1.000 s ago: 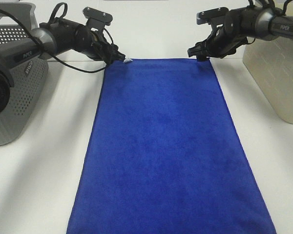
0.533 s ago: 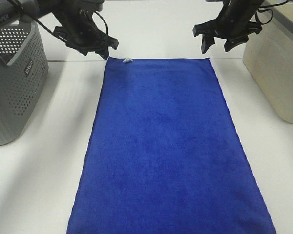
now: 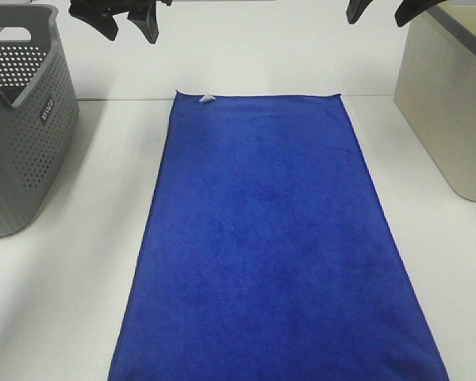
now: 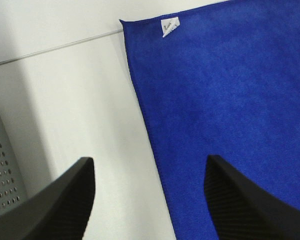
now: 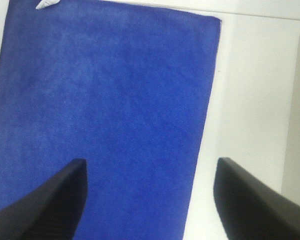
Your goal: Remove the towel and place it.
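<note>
Both end effectors, left point(image 3: 128, 20) and right point(image 3: 381, 9), have risen from the towel point(image 3: 266, 238) corners, released and empty. The towel lies flat on the worktop point(image 3: 79, 278), tag point(image 3: 206, 98) at 12 o'clock; placing seems done.

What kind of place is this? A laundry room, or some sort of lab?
Probably a lab bench staged as a laundry corner: a plain white tabletop holds a royal-blue plush towel spread flat, between a grey perforated plastic basket and a beige bin.

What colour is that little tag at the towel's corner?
White, on the royal-blue towel; the tag shows best in the left wrist view.
</note>
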Controlling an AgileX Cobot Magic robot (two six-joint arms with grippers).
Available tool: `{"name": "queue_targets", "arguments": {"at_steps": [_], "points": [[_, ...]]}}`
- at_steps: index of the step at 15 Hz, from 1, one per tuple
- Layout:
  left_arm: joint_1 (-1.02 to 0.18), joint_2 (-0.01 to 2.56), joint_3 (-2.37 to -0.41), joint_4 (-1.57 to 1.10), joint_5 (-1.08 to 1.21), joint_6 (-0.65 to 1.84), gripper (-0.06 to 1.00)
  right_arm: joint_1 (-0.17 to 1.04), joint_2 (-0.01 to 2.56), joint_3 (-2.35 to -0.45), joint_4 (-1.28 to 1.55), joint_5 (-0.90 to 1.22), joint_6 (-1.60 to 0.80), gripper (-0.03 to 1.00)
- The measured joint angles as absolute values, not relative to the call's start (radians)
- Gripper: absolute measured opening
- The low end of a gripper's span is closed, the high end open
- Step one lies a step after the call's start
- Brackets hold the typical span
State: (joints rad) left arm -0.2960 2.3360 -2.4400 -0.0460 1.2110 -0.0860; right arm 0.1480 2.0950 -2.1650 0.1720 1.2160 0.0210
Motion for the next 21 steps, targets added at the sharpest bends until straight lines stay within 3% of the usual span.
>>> {"name": "queue_targets", "arguments": {"at_steps": [4, 8, 12, 17, 21], "points": [[-0.285, 2.272, -2.44, -0.025, 1.215, -0.1, 0.8, 0.144, 1.977, -2.113, 0.13, 1.215, 0.035, 0.77], [-0.164, 2.136, -2.349, 0.0, 1.214, -0.072, 0.81, 0.022, 1.821, -1.884, 0.11, 1.215, 0.027, 0.79], [0.007, 1.911, -2.017, 0.015, 1.214, -0.053, 0.81, -0.06, 1.605, -1.658, 0.101, 1.216, -0.027, 0.79], [0.023, 1.454, -1.48, 0.071, 1.211, -0.031, 0.81, -0.06, 1.267, -1.362, 0.146, 1.216, -0.035, 0.78], [0.023, 1.077, -1.162, 0.076, 1.11, -0.055, 0.81, -0.06, 0.97, -1.108, 0.147, 1.218, -0.037, 0.78]]}}
